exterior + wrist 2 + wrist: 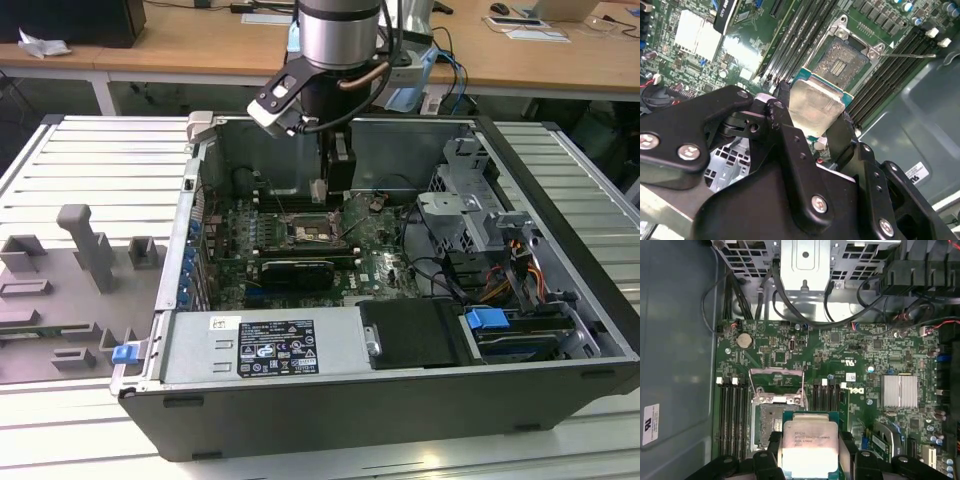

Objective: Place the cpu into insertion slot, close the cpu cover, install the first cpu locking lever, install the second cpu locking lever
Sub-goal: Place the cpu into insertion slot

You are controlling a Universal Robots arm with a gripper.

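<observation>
My gripper (pixel 812 112) is shut on the cpu (pixel 816 106), a thin square chip with a silvery face, gripped by two opposite edges between black fingers (pixel 782 97). In the first wrist view the cpu (pixel 807 447) hangs above the green motherboard, partly over the insertion slot (pixel 767 425), apart from it. The slot's dark centre (pixel 841 60) lies bare. The cpu cover (pixel 777 399) stands flipped open at the slot's far edge. A thin metal lever (pixel 907 55) sticks out beside the slot. In the exterior view the gripper (pixel 335 190) hovers just above the slot (pixel 312 235) inside the open case.
Long black memory slots (pixel 732 410) flank the socket. A black graphics card (pixel 297 270) lies close in front of it, a silver heatsink (pixel 899 391) to one side. Drive cages and cables (pixel 470 205) fill the exterior view's right. Grey fixtures (pixel 90 250) stand outside the case.
</observation>
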